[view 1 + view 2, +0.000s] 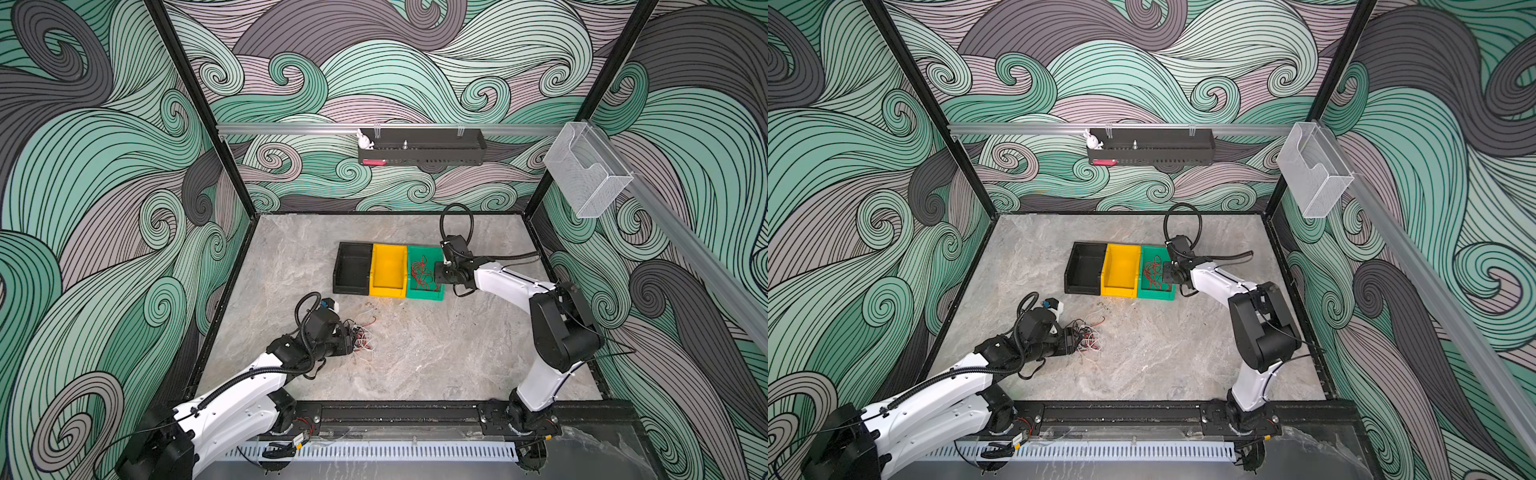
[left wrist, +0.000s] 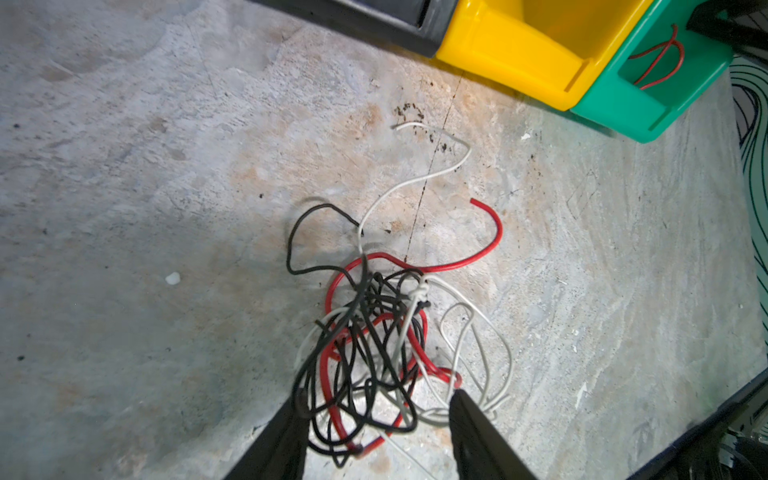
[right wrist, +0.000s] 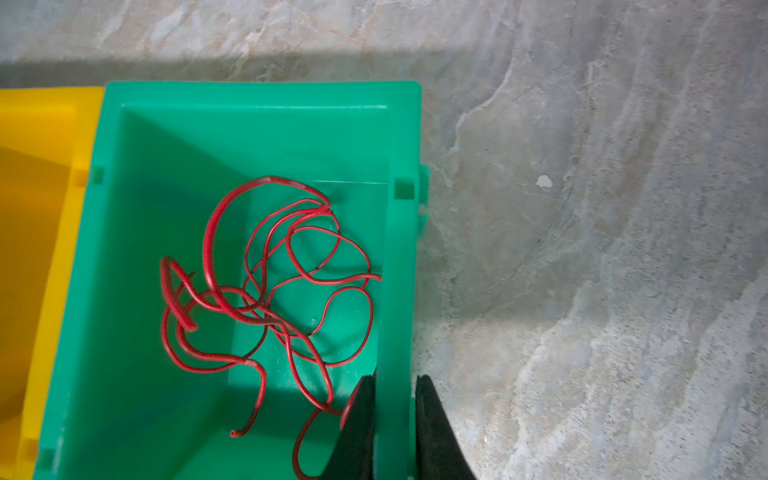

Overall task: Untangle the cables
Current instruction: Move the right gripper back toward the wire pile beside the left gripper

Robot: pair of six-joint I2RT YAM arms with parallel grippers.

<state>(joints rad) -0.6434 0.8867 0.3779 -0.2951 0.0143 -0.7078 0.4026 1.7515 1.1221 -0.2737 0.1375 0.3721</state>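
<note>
- Judging by the layout, the step in hand was pulling single strands out of the tangle of cables (image 2: 374, 340) and sorting them by colour; most of it remained knotted.
- The left gripper (image 2: 377, 397) stood spread, its fingers straddling the tangle at the near left of the table (image 1: 436, 353) — no strand was seen pinched.
- The right gripper (image 3: 395, 377) sat at the right wall of the green bin (image 3: 249, 93), jaws drawn close with the wall in the gap; whether they pinched it could not be told.
- Freed red cables (image 3: 249, 309) lay loose in the green bin. The yellow bin (image 1: 388, 270) and black bin (image 1: 353, 266) to its left showed nothing inside.
- Recommended: take one free tail, the red end (image 2: 494, 232) or the white end (image 2: 432, 174), and draw it out slowly while the other pincer pins the knot, lest the whole bundle lift.
- Materials: the cables were thin, limp, smooth-sheathed and springy in their loops. The bins were rigid glossy plastic — the table matt, stone-patterned and scuffed.
</note>
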